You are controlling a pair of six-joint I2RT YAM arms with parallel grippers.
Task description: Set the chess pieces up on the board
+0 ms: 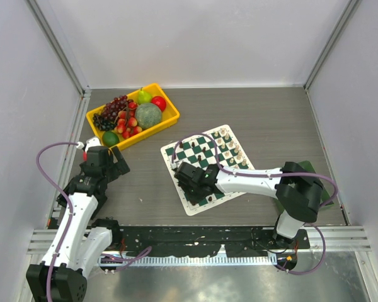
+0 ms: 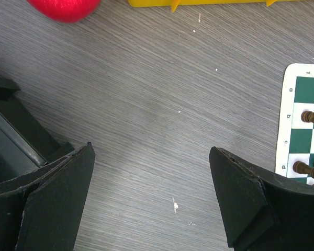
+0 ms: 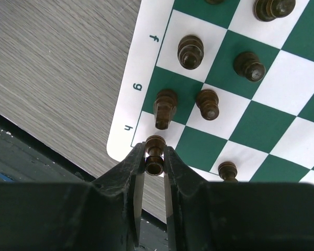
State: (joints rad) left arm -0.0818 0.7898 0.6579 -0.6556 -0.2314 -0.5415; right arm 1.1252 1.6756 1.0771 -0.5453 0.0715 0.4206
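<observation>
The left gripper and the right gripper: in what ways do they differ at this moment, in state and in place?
The left gripper is open and holds nothing; the right gripper is shut on a dark chess piece. The left gripper is over bare table, beside the board; the right gripper is at the board's corner, near the h mark. Both are black and point down at the table.

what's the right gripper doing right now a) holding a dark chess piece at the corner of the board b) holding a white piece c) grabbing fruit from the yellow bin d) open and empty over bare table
a: the right wrist view shows the right gripper closed on a dark piece at the h corner of the board.
</observation>
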